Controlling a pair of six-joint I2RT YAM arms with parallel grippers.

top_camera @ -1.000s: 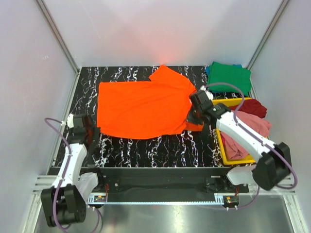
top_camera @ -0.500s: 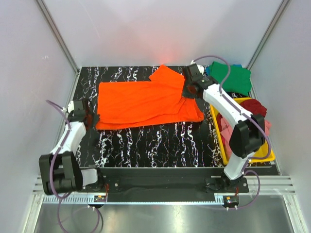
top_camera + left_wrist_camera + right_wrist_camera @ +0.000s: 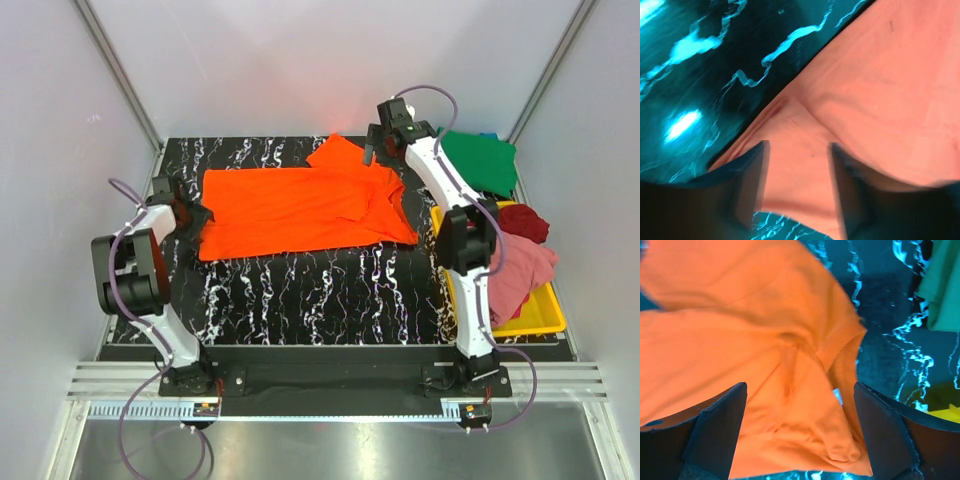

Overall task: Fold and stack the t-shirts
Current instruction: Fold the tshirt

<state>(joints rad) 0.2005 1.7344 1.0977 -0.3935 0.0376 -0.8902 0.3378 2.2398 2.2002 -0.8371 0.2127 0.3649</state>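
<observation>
Orange cotton filled both wrist views. The right gripper [image 3: 800, 386] stood wide apart and empty above the creased collar end of the orange t-shirt [image 3: 300, 210]. The left gripper [image 3: 799, 147], fingers parted, gripped nothing over the opposite edge. Only the overhead view showed the shirt spread across the black marbled table [image 3: 320, 290], the whole green t-shirt [image 3: 478, 160] at the far right, and the pink t-shirt [image 3: 520, 265] in the yellow tray [image 3: 535, 320].

The top camera looks down from above the near edge and takes in the whole table [image 3: 320, 290]. The left wrist camera faces down, very close over the left edge of the orange t-shirt [image 3: 875, 90]. The right wrist camera looks down from higher on its far-right end, so all three views share that shirt.
</observation>
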